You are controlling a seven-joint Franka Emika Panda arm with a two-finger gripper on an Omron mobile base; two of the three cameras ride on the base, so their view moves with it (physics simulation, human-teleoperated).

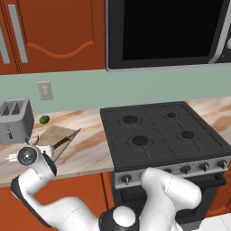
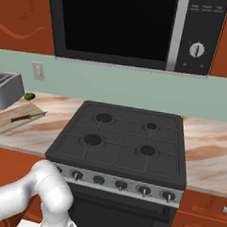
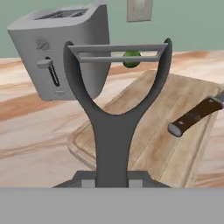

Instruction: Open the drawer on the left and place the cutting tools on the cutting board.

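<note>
Gripper (image 3: 112, 183) pinches dark-grey peeler (image 3: 114, 109) by its handle, upright, near cutting board's (image 3: 153, 131) front edge. Knife (image 3: 194, 116) lies on board, right side. Beyond: toaster (image 3: 65, 48), green fruit (image 3: 131, 59), wall outlet (image 3: 139, 9).

No readable text anywhere; microwave panel (image 2: 201, 33) markings too small and blurred to make out.

Matt wooden cutting board (image 3: 175, 131)
</note>
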